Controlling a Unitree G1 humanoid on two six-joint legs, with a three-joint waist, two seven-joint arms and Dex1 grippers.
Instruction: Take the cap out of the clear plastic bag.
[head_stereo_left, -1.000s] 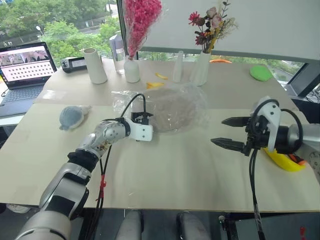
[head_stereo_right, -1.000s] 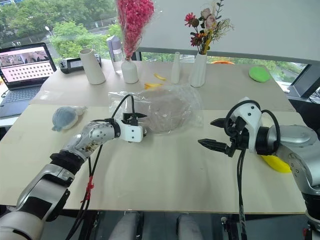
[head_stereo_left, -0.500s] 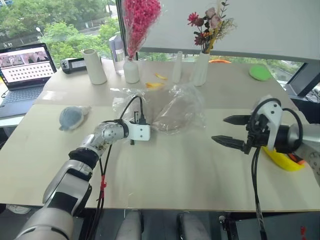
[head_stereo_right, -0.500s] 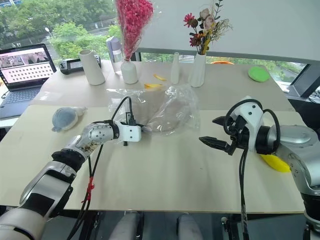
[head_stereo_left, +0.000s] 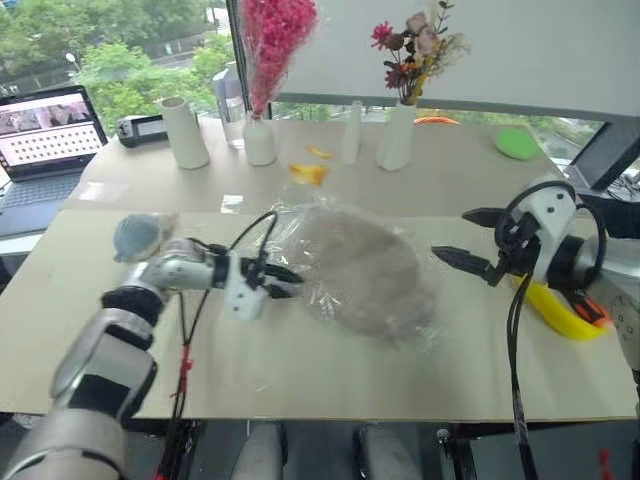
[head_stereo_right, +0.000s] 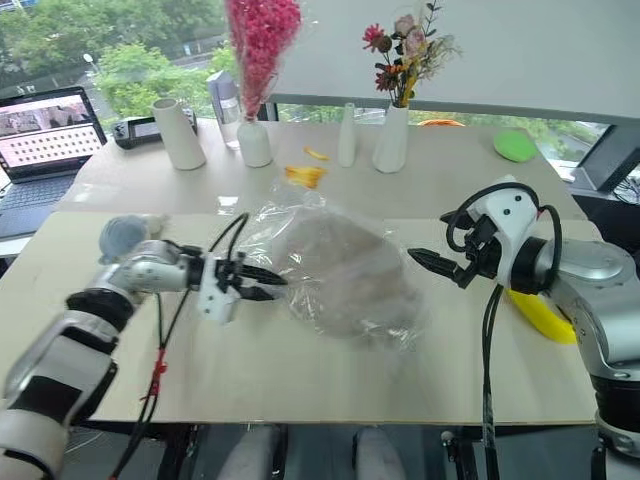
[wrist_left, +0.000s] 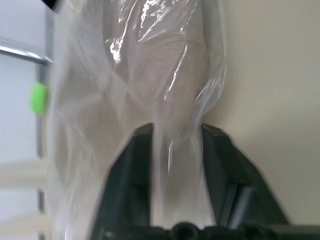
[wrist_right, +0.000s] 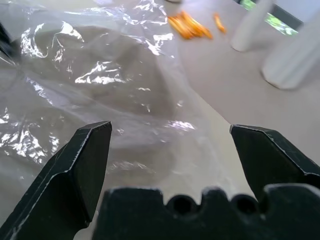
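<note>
Clear plastic bag (wrist_left: 165, 100) — cap (head_stereo_left: 355, 268) inside (pinched edge) — between left fingers (wrist_left: 132, 175).

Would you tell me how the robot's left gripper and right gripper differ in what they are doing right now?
The left gripper has a fold of the clear plastic bag between its fingers; the right gripper holds nothing. The left one's fingers stand close together, the right one's wide apart. The left is at the bag's edge; the right hovers beside it. Both point toward the bag with the cap inside.
</note>
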